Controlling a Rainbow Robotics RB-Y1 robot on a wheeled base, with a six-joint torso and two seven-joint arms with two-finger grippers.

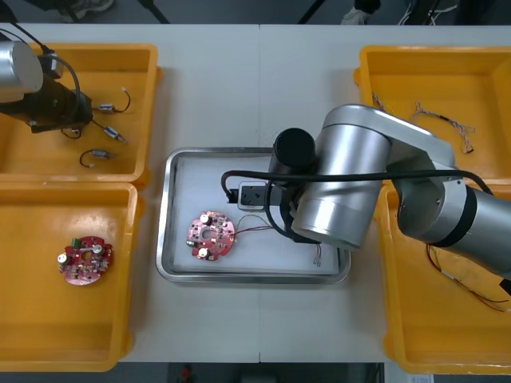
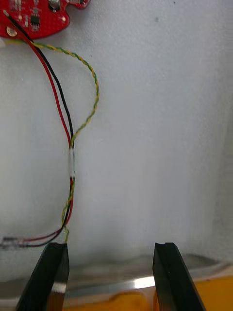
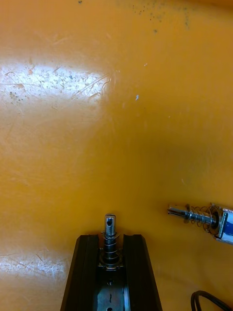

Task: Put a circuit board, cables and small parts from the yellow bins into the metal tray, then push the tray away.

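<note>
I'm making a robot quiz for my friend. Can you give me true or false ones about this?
A red circuit board and a cable lie in the metal tray. True.
The right gripper hangs over the tray. True.
It is squeezing the cable. False: it is open, nothing between its fingers.
The left gripper holds a small metal part. True.
The left gripper is over the tray. False: it is in a yellow bin.

circuit board [image 2: 48,22]: in full view | metal tray [image 1: 192,179]: right part under right arm [image 1: 343,191] (cable [image 1: 254,230] too)
</note>
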